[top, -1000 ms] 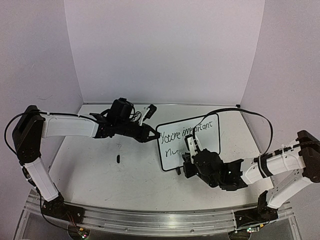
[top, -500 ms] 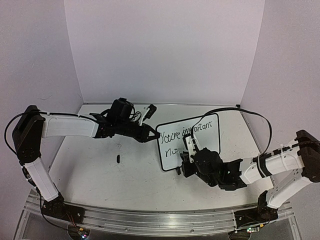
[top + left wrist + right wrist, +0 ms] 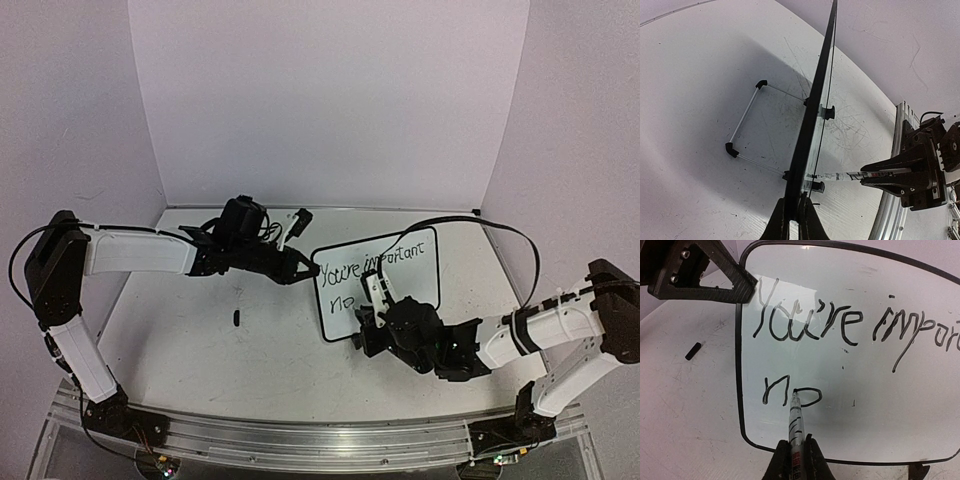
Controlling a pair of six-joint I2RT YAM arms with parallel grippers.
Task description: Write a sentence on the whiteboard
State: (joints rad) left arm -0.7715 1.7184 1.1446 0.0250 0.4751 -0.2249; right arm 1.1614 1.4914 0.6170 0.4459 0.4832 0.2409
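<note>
whiteboard (image 3: pixel 410 285): stands on its feet on the tabletop (image 3: pixel 200 345), right of centre, between the two arms. Its written face is turned toward the arm bases.
writing: the top line reads "You're important". Below it, at the left, are the letters "no" in black ink.
left gripper (image 3: pixel 303 270): reaches in from the left and is pinched onto the whiteboard's upper left edge. One finger lies on each side of the thin black frame, and the jaws are very narrow.
right gripper (image 3: pixel 796 452): sits low in front of the board, closed tightly around a marker (image 3: pixel 796 417) whose barrel sticks out between the fingers.
marker tip: touches the board face at the "o" of the lower line.
wire prop (image 3: pixel 745 125): seen from the left wrist, a thin frame with black corners juts out behind the board and rests on the tabletop.
small black piece (image 3: pixel 235 318): lies on the tabletop left of the board and well apart from it, under the left arm. It is too small to identify.
</note>
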